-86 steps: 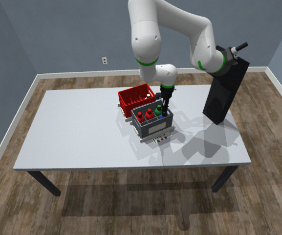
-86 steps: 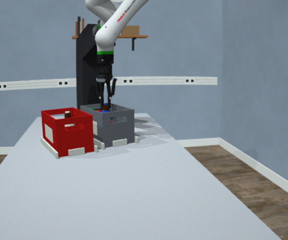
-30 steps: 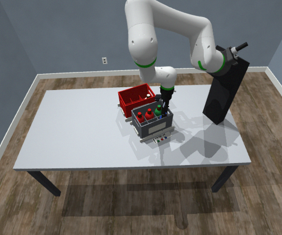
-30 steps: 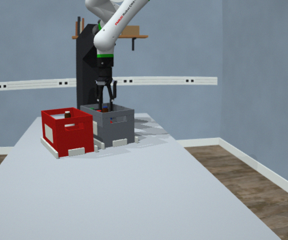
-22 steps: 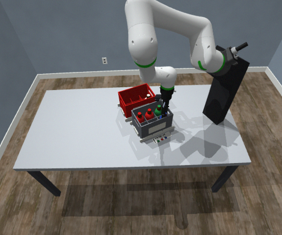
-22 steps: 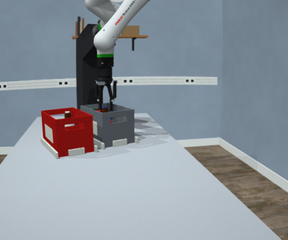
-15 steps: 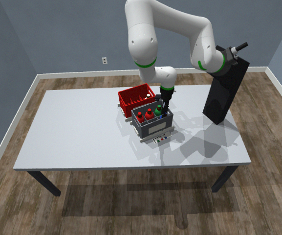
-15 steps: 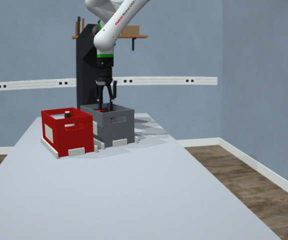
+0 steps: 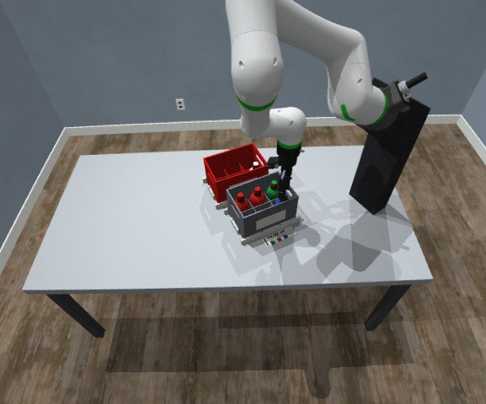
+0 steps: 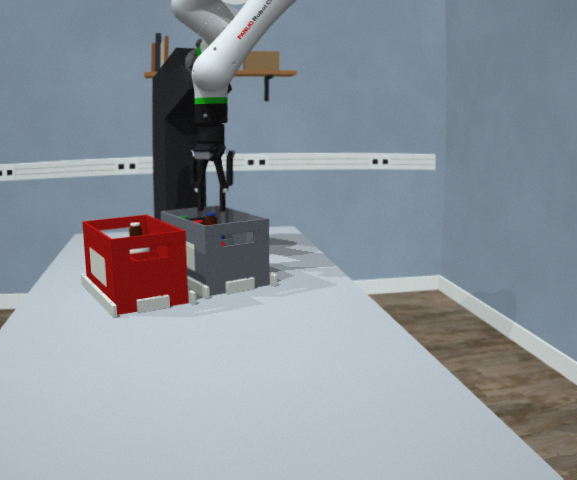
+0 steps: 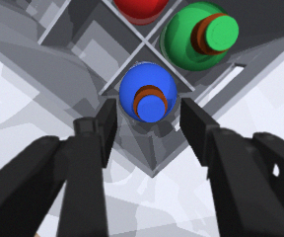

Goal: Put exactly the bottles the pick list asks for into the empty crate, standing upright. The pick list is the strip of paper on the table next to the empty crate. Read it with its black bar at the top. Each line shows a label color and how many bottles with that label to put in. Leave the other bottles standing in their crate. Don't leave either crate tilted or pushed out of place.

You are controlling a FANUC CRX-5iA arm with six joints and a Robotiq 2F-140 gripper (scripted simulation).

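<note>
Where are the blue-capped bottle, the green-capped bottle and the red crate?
Blue-capped bottle (image 11: 152,108): wrist view, on its cap.
Green-capped bottle (image 11: 221,33): wrist view, on its cap.
Red plastic crate (image 10: 161,271): exterior view, on its front wall.

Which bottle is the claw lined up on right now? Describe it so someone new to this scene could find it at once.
Find the grey crate beside the red crate on the table. In its corner cell nearest the arm, next to the green-capped bottle, stands the blue-capped bottle, directly under the open claw. It is the only blue one in view.
</note>
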